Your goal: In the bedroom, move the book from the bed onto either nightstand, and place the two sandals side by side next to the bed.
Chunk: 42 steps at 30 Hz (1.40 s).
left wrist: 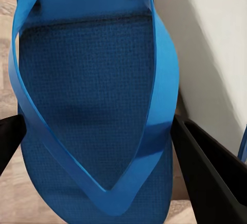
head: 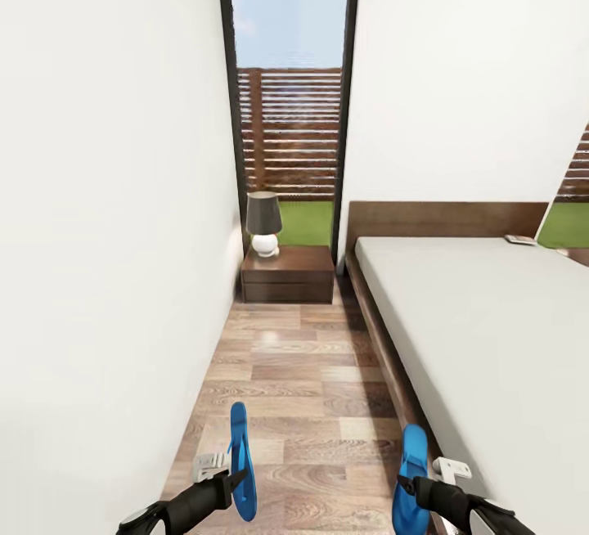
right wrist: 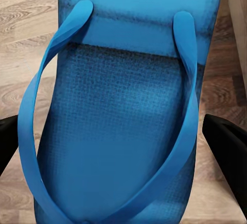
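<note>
I hold one bright blue sandal in each gripper, low over the wood floor in the aisle beside the bed. The left sandal stands on edge in my left gripper, whose black fingers press its sides. The right sandal is clamped in my right gripper; its sole and straps sit between the fingers. The bed, with its off-white mattress and dark frame, runs along the right. A small flat object, perhaps the book, lies by the headboard. The nightstand stands at the aisle's far end.
A white wall closes the aisle on the left. A dark-shaded lamp with a white base stands on the nightstand, in front of a tall window showing fence and grass. Wood-plank floor stretches between me and the nightstand.
</note>
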{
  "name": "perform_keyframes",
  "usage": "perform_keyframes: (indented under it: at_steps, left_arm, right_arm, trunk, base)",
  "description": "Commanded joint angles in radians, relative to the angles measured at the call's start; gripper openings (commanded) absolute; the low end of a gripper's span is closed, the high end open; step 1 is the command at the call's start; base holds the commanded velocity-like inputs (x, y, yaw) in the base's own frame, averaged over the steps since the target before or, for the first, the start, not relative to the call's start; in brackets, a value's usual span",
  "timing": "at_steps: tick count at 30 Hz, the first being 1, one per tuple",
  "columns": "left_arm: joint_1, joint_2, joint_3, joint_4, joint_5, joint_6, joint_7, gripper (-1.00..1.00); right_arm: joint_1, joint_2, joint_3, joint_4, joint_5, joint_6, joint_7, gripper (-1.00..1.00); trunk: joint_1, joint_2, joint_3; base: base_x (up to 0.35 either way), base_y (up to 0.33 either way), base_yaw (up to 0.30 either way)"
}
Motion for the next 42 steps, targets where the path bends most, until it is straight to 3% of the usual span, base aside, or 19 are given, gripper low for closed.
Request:
perform_keyframes:
  at_steps: [1,33,42]
  left_arm:
    - [0.0,0.001,-0.004,-0.001,0.011,0.009,-0.001,-1.0]
    - [0.0,0.001,-0.004,-0.001,0.011,0.009,-0.001,-1.0]
    - [0.0,0.001,-0.004,-0.002,0.011,0.009,-0.001,-1.0]
  right_arm:
    - [0.0,-0.001,0.003,-0.001,-0.009,0.006,0.002,-1.0]
    - [0.0,-0.001,0.004,-0.001,-0.009,0.006,0.002,-1.0]
    - [0.0,-0.001,0.003,-0.001,-0.009,0.006,0.002,-1.0]
  trunk:
    - [0.0,-0.001,-0.003]
    - [0.0,-0.001,-0.053]
    - [0.0,-0.001,-0.056]
  base:
    - [0.0,0.0,0.0]
    - [0.0,0.0,-0.063]
    - [0.0,0.0,-0.037]
